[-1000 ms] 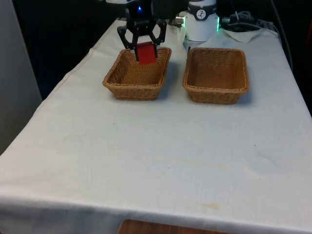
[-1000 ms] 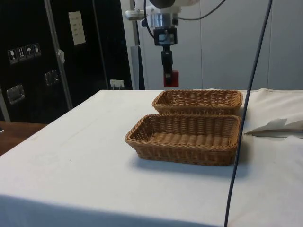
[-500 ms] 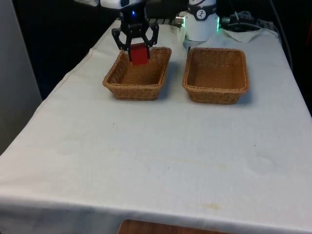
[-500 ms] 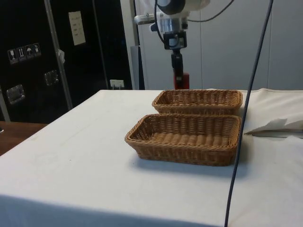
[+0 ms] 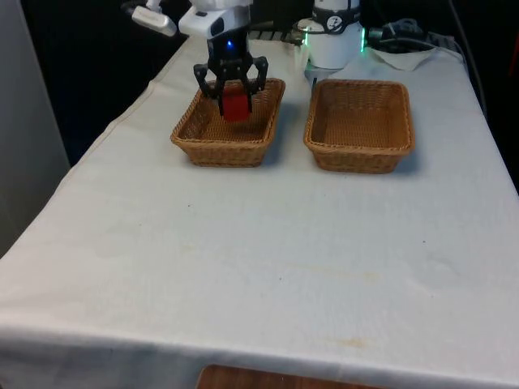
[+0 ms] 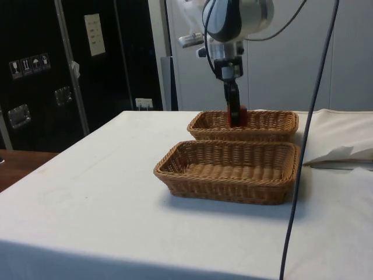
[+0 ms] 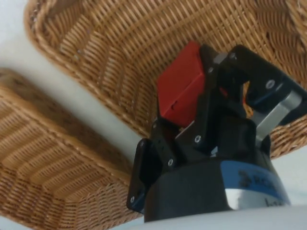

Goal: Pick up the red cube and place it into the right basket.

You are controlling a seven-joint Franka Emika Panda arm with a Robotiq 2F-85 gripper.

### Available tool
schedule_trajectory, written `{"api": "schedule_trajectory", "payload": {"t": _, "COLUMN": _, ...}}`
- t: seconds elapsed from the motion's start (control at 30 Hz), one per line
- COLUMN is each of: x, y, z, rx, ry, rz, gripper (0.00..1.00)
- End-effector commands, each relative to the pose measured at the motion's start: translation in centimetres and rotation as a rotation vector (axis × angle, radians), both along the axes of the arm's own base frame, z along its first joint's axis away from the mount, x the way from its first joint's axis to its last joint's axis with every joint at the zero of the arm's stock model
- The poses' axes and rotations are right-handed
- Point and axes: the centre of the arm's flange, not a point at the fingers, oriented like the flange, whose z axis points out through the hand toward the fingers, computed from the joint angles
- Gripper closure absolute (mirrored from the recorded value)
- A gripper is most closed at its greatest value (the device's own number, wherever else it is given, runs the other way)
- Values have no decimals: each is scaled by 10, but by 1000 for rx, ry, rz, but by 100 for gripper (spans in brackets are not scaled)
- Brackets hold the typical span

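Observation:
My gripper (image 5: 233, 102) is shut on the red cube (image 5: 235, 108) and holds it low inside the wicker basket on the front view's left (image 5: 220, 151), near that basket's middle. In the side view the gripper (image 6: 235, 115) dips into the far basket (image 6: 274, 123), with a sliver of the red cube (image 6: 241, 109) beside the fingers. The wrist view has the cube (image 7: 178, 91) clamped in the gripper (image 7: 192, 103) above the basket's woven floor (image 7: 105, 43). The other basket (image 5: 359, 159) on the front view's right has nothing in it.
The two baskets stand side by side with a narrow gap, near the table's far end. The robot base (image 5: 334, 36) and crumpled white material (image 5: 405, 53) lie behind the right basket. A black cable (image 6: 310, 116) hangs across the side view. Bare cloth (image 5: 259, 259) covers the near half.
The gripper carried the red cube a little towards the table's far end, then came down with it into the basket on the front view's left. It stays shut on the cube.

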Motion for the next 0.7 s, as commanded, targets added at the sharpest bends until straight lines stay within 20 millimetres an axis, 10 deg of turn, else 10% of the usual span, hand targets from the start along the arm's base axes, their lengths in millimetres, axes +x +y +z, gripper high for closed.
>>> {"api": "schedule_trajectory", "payload": {"t": 0.0, "x": -1, "y": 0, "z": -3, "rx": -2, "ry": -1, "rz": -2, "gripper": 97}}
{"api": "schedule_trajectory", "payload": {"t": 0.43, "x": -9, "y": 3, "z": -24, "rx": 7, "ry": -17, "rz": -4, "gripper": 97}}
{"api": "schedule_trajectory", "payload": {"t": 0.67, "x": -8, "y": 3, "z": -24, "rx": 5, "ry": -12, "rz": -3, "gripper": 34}}
